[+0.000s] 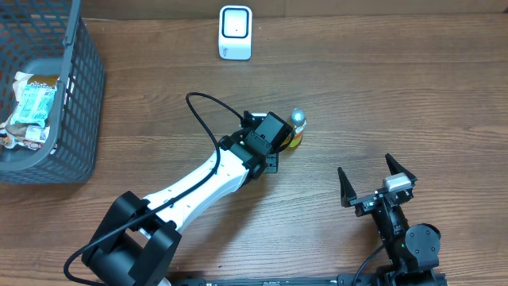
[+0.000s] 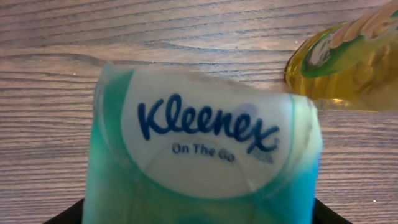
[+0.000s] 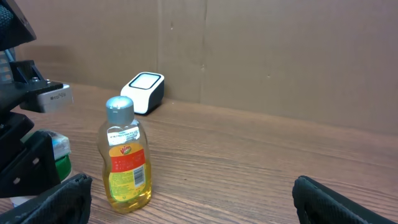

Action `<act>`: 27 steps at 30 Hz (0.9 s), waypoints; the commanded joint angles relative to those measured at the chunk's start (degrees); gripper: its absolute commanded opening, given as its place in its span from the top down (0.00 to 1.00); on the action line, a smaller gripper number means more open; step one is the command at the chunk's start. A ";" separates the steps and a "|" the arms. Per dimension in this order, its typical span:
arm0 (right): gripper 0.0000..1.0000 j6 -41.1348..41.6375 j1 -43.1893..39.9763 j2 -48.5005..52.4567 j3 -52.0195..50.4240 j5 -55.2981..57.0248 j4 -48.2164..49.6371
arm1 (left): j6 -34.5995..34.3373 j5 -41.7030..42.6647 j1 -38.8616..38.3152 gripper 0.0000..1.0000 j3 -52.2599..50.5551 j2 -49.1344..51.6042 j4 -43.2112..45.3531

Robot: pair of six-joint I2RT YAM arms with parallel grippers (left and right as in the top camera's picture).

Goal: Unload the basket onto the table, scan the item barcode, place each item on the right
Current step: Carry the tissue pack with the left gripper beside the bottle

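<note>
A teal and white Kleenex tissue pack (image 2: 205, 143) fills the left wrist view. It sits between the dark fingers of my left gripper (image 2: 199, 214), which are opening. The left gripper (image 1: 274, 137) is at mid-table, right beside an upright yellow dish-soap bottle (image 1: 296, 129) (image 3: 126, 158) whose barcode label faces the right wrist camera. A corner of the pack (image 3: 59, 152) shows under the left gripper. The white scanner (image 1: 235, 32) (image 3: 144, 92) stands at the table's far edge. My right gripper (image 1: 365, 165) (image 3: 199, 205) rests near the front, open and holding nothing.
A grey mesh basket (image 1: 79, 95) at the far left holds snack packets (image 1: 32, 107). A cardboard wall (image 3: 280, 56) runs behind the scanner. The left arm's black cable (image 1: 202, 115) loops over the table.
</note>
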 commanded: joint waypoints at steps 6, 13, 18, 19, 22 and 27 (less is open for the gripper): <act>0.00 0.13 -0.17 -0.57 -0.61 0.37 0.20 | 3.43 0.13 0.02 0.00 4.44 -1.01 -3.06; 0.00 0.13 -0.17 -0.57 -0.59 0.37 0.20 | 9.31 -4.00 0.42 0.00 15.19 -4.70 -10.91; 0.00 0.13 -0.17 -0.57 -0.61 0.37 0.20 | 10.45 -8.55 2.49 0.00 21.97 -6.71 -17.62; 0.00 0.13 -0.17 -0.57 -0.61 0.37 0.20 | 10.67 -9.44 3.04 0.00 22.47 -7.02 -17.70; 0.00 0.15 -0.17 -0.57 -0.61 0.37 0.20 | 10.58 -9.03 3.87 0.00 22.62 -7.08 -17.09; 0.00 0.13 -0.17 -0.57 -0.61 0.37 0.20 | 10.58 -9.01 4.00 0.00 22.60 -6.64 -17.16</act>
